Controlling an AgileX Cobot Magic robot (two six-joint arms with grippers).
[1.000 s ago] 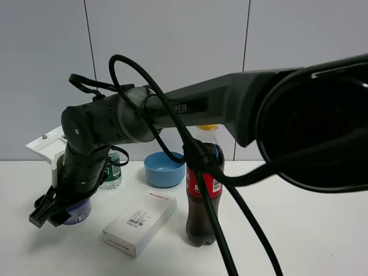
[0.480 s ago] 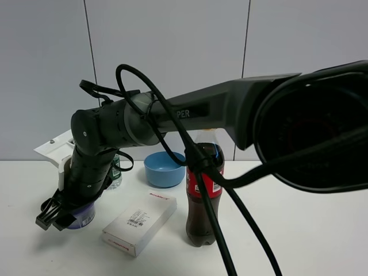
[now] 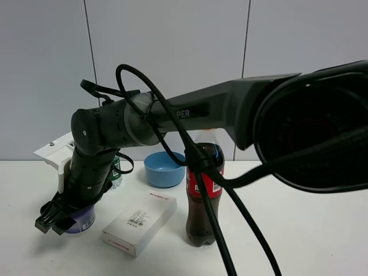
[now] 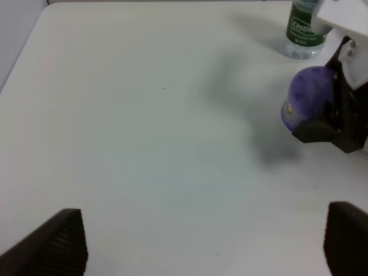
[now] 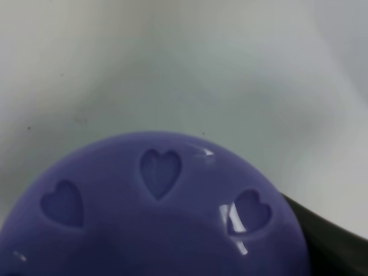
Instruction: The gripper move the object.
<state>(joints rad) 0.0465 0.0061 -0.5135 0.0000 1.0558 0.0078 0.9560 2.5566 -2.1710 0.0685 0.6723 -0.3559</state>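
Lowered slightly, right end effector [image 3: 50,221] grips tub [image 5: 155,218]; wrist view shows heart dimples.

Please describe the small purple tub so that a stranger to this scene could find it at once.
On the white table, look at the left end, where the right gripper reaches down. The tub sits right by it, in front of the green-labelled bottle. It alone has a purple lid stamped with hearts; the box is white, the bowl blue.
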